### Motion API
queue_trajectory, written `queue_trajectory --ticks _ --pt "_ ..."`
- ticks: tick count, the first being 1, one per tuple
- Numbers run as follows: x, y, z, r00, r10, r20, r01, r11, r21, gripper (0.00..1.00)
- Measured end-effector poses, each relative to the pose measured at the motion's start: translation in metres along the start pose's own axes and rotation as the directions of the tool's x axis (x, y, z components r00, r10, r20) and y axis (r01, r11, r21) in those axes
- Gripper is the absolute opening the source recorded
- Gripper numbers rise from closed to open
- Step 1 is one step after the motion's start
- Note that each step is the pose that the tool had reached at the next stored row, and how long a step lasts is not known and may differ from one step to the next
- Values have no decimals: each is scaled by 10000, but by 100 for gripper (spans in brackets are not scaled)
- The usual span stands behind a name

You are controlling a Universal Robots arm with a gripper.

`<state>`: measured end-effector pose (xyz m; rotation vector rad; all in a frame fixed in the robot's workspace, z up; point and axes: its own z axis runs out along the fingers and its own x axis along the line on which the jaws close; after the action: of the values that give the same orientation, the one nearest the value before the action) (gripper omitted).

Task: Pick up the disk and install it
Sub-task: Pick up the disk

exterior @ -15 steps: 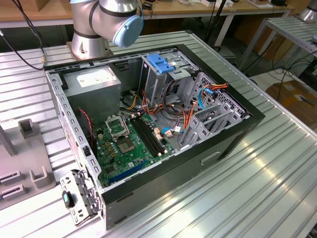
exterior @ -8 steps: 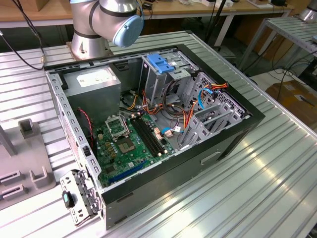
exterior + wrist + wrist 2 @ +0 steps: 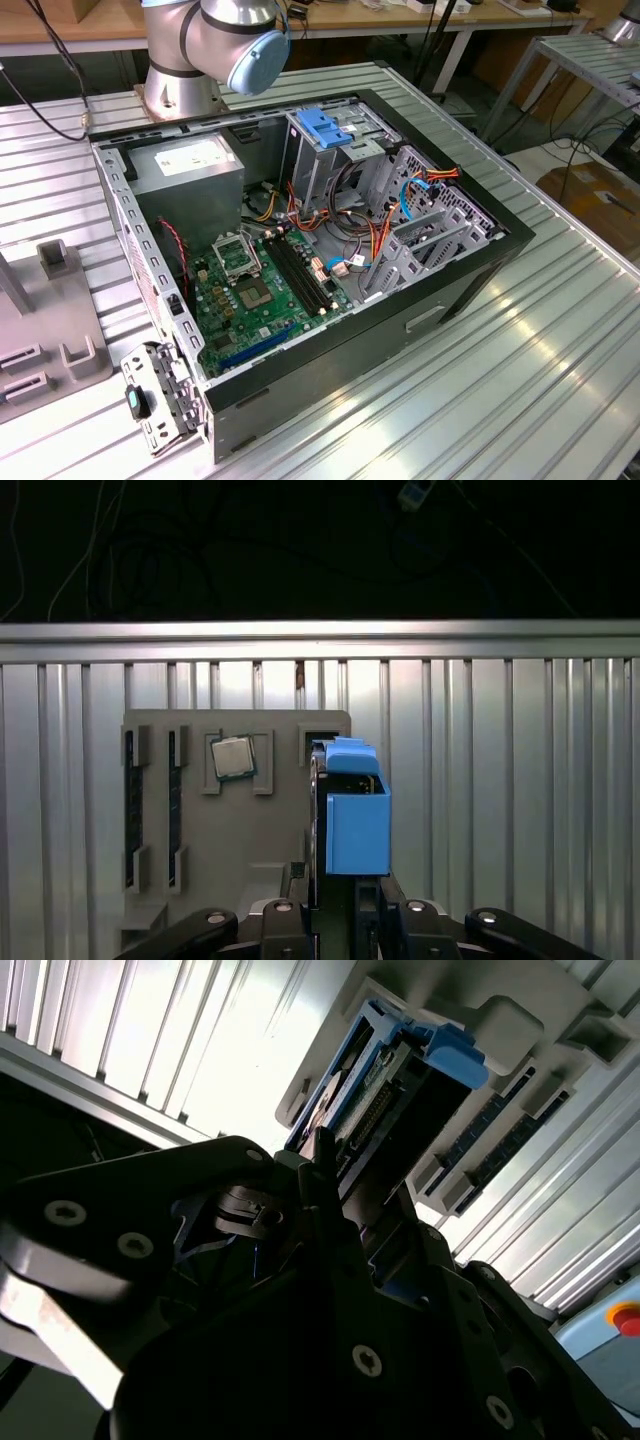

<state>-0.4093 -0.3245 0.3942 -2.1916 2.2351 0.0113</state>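
Observation:
The disk is held in my gripper above a grey holder block, its blue plastic frame facing the camera in the first wrist view. In the second wrist view the disk shows its connector end and blue frame, lifted clear of that block. My gripper sits right at the disk's near end, straddling its edge. Its dark body reaches up to the disk's side in the second wrist view. The exterior view has the open computer case lying on its side, with the drive cage at its far end.
The holder block carries a processor chip and memory sticks in slots. A blue latch piece tops the drive cage, beside the grey power supply. Cables cross the case. The arm's base stands behind it on the ribbed table.

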Motion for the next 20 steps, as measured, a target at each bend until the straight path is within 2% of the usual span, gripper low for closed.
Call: queue_trajectory --ticks 10,16,17,20 --pt "-3 0 -209 10000 0 1 0 10000 2 35" --pt "-4 0 -307 10000 0 1 0 10000 2 35" --pt "-4 -1 -340 10000 0 1 0 10000 1 35" --pt "-5 -1 -368 10000 0 1 0 10000 2 35"
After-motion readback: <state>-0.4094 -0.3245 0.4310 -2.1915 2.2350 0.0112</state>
